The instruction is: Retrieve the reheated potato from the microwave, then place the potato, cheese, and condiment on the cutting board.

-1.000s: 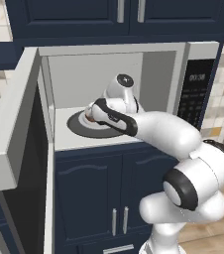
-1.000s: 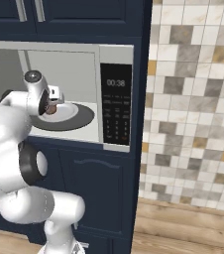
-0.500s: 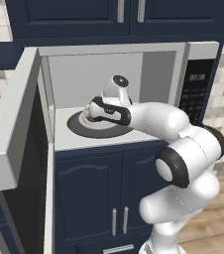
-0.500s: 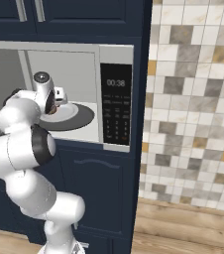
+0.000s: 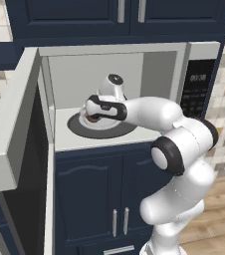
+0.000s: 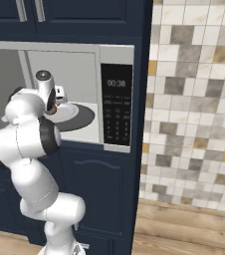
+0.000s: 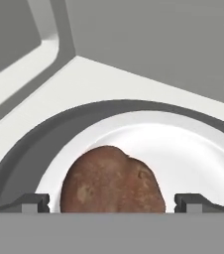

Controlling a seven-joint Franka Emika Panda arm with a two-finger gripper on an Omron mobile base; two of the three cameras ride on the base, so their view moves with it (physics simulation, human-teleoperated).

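The microwave (image 5: 198, 89) stands with its door (image 5: 10, 129) swung out to the left. The reddish-brown potato (image 7: 111, 181) lies on a white plate (image 7: 193, 158) on the dark turntable (image 5: 109, 130). My gripper (image 7: 112, 202) reaches inside, open, with one fingertip (image 7: 34, 202) on each side of the potato and small gaps between. In the left base view the hand (image 5: 102, 107) covers most of the potato (image 5: 91, 118). In the right base view the hand (image 6: 58, 95) sits over the turntable (image 6: 82, 117). The cheese, condiment and cutting board are out of view.
The open door juts toward the base on the left. The grey cavity walls (image 7: 158, 44) close in behind and beside the plate. Dark blue cabinets (image 5: 99, 199) sit above and below, and a tiled wall (image 6: 194, 99) lies to the right.
The hand has stayed over the plate with its jaws open. The elbow and forearm have swung up and closer to the microwave opening.
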